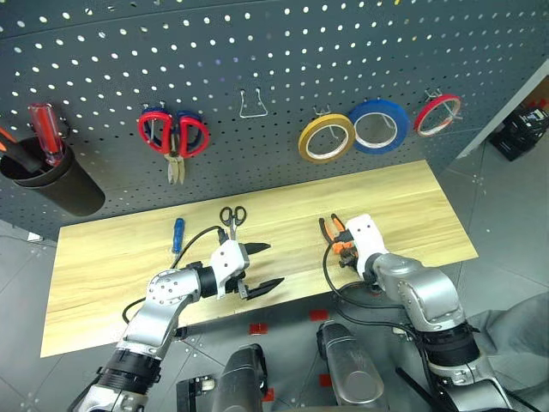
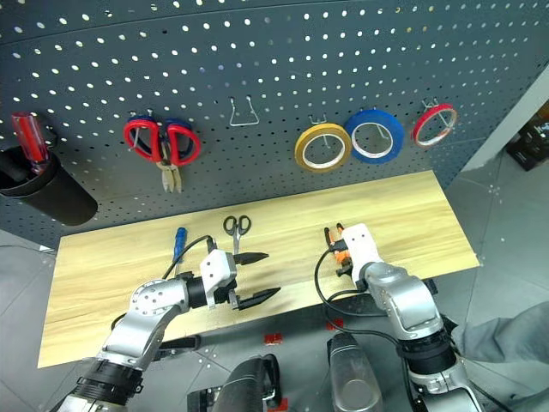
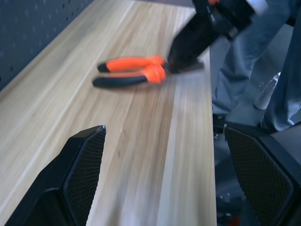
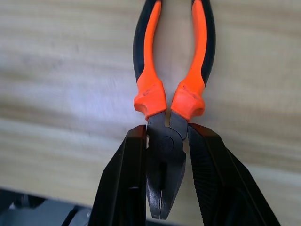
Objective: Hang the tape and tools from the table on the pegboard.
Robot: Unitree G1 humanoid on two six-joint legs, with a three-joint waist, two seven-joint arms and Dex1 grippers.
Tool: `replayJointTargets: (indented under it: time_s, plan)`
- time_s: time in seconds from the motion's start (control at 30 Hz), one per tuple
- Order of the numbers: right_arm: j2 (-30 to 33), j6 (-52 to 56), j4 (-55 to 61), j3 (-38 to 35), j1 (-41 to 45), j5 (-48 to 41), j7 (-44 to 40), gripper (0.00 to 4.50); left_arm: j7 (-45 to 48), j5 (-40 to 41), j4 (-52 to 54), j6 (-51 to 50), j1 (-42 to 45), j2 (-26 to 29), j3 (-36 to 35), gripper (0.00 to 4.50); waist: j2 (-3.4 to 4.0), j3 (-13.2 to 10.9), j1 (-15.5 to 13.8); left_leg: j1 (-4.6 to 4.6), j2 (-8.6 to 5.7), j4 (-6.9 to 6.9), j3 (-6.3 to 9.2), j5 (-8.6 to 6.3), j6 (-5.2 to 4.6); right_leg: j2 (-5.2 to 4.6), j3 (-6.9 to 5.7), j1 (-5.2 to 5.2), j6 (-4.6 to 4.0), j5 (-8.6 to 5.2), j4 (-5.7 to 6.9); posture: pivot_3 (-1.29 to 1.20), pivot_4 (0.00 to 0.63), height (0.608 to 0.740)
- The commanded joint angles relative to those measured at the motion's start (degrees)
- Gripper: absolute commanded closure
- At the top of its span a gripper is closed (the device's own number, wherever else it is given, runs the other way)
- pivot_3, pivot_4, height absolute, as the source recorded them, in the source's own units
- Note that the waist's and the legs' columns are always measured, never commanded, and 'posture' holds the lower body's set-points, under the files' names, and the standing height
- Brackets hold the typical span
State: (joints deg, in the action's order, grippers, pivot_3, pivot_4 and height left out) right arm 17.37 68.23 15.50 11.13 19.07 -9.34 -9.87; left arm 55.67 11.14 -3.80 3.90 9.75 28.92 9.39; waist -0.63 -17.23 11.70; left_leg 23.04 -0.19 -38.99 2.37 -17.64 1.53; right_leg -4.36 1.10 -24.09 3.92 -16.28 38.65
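**A:** Right wrist view is taken first: what is gripped there?

**B:** The pliers (image 4: 165, 155) are pinched at the dark metal head between the two black fingers of the right gripper (image 4: 164, 188), with the orange-and-black handles pointing away over the table (image 1: 403, 206). In the head views the pliers are seen near the right-hand middle of the tabletop; whether they are lifted clear of the wood or resting on it cannot be told.

**A:** And the other arm?

**B:** The left gripper (image 1: 262, 268) is held spread wide over the near edge of the table, left of centre, with nothing between its fingers.

**A:** How much of the job is judged done?

**B:** The red tape ring (image 1: 437, 114) is already hung on the pegboard (image 1: 283, 51), far right, beside the blue roll (image 1: 378, 125) and the yellow roll (image 1: 327, 137). Three tools are judged left: the pliers, in hand but not yet hung, the small black-handled scissors (image 1: 232, 216) and the blue-handled screwdriver (image 1: 177, 233), both lying towards the far edge of the table. An empty wire hook (image 1: 252, 105) is seen at the board's centre.

**A:** What is hard to make out?

**B:** The right gripper's fingertips are hidden by its own white housing in the head views, and the pliers are blurred in the left wrist view.
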Motion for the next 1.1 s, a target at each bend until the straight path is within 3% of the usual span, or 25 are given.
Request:
replayJointTargets:
  time_s: [0.03,0.1,0.47,0.83,1.1]
  plan:
    - [2.0,-1.1,1.5,0.0,0.5,-0.8,-3.1,3.53,0.2,-0.4,0.1,0.6,-0.3,-0.5,0.8,0.27,-0.01,0.0,0.0,0.00,-0.02,0.00,0.00,0.00,0.00,-0.02,0.00,0.01,0.00,0.00,0.00,-0.30,0.321,0.740]
    - [2.0,-2.1,0.1,-0.3,0.9,-0.7,-3.5,3.53,0.2,-0.4,-0.2,0.6,-0.2,-0.7,0.9,0.27,-0.01,0.0,-0.1,0.00,-0.02,-0.01,0.01,0.00,0.00,-0.02,-0.01,0.01,0.00,0.00,-0.01,-0.30,0.321,0.740]
    - [1.9,-4.1,-1.6,-0.9,3.2,0.6,-3.6,0.04,0.8,1.8,0.5,-1.6,-1.7,0.5,-1.3,0.27,-0.02,0.0,-0.1,0.00,-0.03,-0.04,0.01,0.00,0.00,-0.05,0.00,0.02,0.00,0.00,0.00,-0.30,0.318,0.740]
    - [-5.2,-2.7,-8.0,-2.5,6.6,1.7,-0.2,0.04,3.0,2.3,-0.2,-3.0,-1.4,2.3,-2.2,0.27,-0.02,0.0,0.0,-0.01,-0.03,-0.04,0.02,0.01,0.01,-0.05,-0.01,0.02,0.00,0.00,0.01,-0.30,0.312,0.740]
    - [-6.7,-8.4,-17.6,0.3,9.3,5.2,0.5,0.04,3.2,2.0,0.7,-3.3,-1.8,2.0,-1.4,0.27,-0.03,0.0,0.2,-0.02,-0.03,-0.04,0.01,0.01,0.02,-0.06,-0.01,0.02,0.00,0.00,0.03,-0.29,0.310,0.740]
